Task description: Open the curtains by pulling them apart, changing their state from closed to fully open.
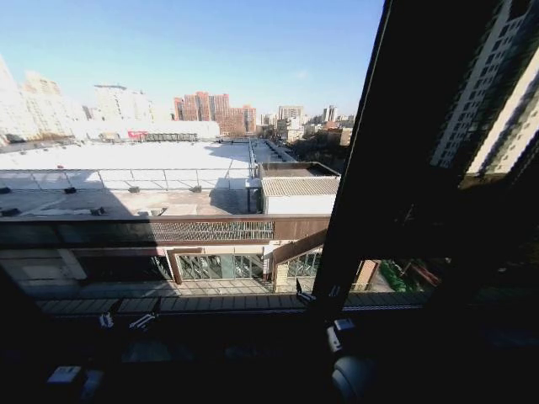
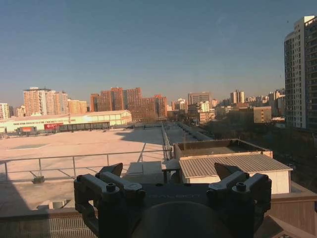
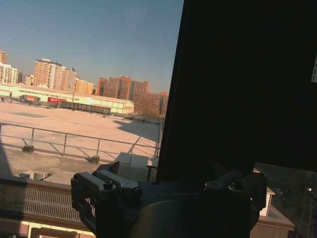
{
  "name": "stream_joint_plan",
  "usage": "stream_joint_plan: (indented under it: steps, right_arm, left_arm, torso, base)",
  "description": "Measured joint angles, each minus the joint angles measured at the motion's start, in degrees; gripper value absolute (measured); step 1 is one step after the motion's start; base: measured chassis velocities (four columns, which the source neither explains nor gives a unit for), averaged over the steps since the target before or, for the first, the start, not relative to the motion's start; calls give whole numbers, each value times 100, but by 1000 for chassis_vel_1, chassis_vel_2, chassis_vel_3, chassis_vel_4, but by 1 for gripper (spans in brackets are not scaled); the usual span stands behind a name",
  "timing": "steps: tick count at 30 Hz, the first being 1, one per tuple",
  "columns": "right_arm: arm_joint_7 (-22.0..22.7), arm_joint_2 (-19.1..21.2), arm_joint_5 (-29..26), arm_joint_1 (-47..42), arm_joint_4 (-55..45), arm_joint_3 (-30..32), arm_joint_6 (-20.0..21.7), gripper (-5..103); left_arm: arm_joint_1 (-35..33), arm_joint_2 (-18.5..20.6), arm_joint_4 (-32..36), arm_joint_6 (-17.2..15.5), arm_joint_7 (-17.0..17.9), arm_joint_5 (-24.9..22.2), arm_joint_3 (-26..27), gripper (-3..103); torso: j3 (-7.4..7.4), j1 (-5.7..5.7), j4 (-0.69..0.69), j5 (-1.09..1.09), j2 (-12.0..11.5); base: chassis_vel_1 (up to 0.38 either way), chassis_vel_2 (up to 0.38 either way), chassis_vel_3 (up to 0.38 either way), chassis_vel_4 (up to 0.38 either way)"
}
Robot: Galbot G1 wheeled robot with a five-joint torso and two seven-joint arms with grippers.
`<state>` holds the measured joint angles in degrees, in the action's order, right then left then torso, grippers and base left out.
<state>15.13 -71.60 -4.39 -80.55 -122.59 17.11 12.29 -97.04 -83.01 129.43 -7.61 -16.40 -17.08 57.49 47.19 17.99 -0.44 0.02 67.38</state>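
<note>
The curtains are out of view; bare window glass looks out on rooftops and a city skyline. My left gripper (image 2: 168, 171) is held up in front of the glass, open, with nothing between its fingers (image 2: 112, 170). My right gripper (image 3: 166, 171) is raised the same way and open, one finger (image 3: 113, 168) lit and the other in shadow before a broad dark window frame bar (image 3: 237, 84). In the head view the same dark bar (image 1: 358, 168) runs down the right of the window.
A dark window sill (image 1: 210, 345) lies along the bottom of the head view, with parts of my grippers and arms in front of it. Outside are a wide flat roof (image 2: 74, 144) and a tall building (image 2: 299, 74).
</note>
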Motion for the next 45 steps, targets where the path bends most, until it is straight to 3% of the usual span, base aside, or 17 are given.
stream_joint_plan:
  steps: [33, 38, 45]
  right_arm:
    - [211, -26, -146, 42, 30, 221, 98, 100]
    - [240, -8, -192, 86, 90, 232, 102, 100]
    - [266, 1, -230, 137, 101, 229, 116, 100]
  left_arm:
    - [131, -64, -14, -41, 33, 208, -265, 100]
    - [137, -133, -2, -30, 34, 313, -339, 100]
    - [114, -150, 16, -23, 35, 344, -336, 100]
  torso:
    - [0, 1, 0, -3, 0]
    - [1, 3, 0, 3, -2]
    - [-1, -1, 1, -5, 0]
  base:
    - [-333, -376, 331, 374]
    - [-166, -377, 146, 406]
    - [10, -371, -2, 358]
